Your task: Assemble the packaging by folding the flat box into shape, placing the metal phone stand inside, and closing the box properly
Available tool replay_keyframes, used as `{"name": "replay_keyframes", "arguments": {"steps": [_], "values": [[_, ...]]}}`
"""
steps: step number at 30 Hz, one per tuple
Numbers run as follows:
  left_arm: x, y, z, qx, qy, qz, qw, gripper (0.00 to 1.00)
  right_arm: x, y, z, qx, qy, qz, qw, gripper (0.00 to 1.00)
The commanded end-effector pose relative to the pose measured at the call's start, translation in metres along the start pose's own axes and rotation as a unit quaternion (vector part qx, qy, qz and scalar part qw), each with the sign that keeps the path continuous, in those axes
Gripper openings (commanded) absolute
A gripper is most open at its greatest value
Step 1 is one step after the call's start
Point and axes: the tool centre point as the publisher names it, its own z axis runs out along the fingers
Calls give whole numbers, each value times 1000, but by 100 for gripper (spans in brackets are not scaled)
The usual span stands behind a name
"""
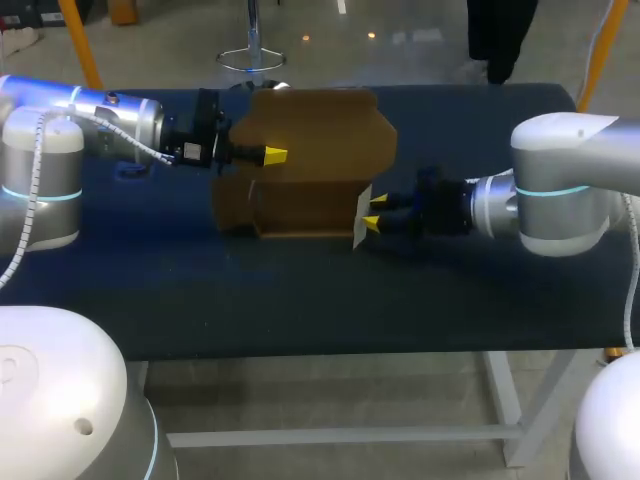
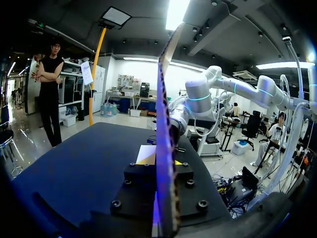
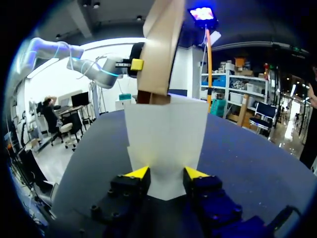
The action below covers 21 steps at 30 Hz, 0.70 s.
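The brown cardboard box (image 1: 310,150) stands upright on the dark table, partly folded. My left gripper (image 1: 275,155) is shut on its upper left panel. In the left wrist view that panel (image 2: 166,124) runs edge-on between the fingers of the left gripper (image 2: 162,161). A white flap (image 1: 361,215) hangs at the box's lower right end. My right gripper (image 1: 374,215) is at that flap. From the right wrist, the flap (image 3: 166,139) sits between the spread yellow tips of the right gripper (image 3: 167,173), with the brown box (image 3: 158,49) rising behind it. No phone stand is in view.
The dark blue table (image 1: 300,300) has bare cloth in front of the box and to both sides. Its front edge runs along the lower part of the head view.
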Motion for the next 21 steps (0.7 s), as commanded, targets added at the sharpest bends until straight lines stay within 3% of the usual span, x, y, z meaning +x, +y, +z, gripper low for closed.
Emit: {"name": "replay_keyframes", "arguments": {"steps": [1, 11, 15, 18, 21], "values": [[-1, 2, 1, 0, 2, 0, 1000, 0, 4, -1, 3, -6, -26, 4, 1000, 48], [-1, 2, 1, 0, 2, 0, 1000, 0, 6, 2, 4, -18, -78, 27, 996, 49], [-1, 2, 1, 0, 2, 0, 1000, 0, 7, 3, 6, -15, -99, 35, 994, 54], [-1, 2, 1, 0, 2, 0, 1000, 0, 7, 4, 8, -15, -112, 44, 993, 64], [-1, 2, 1, 0, 2, 0, 1000, 0, 7, 4, 10, -12, -126, 49, 991, 65]]}}
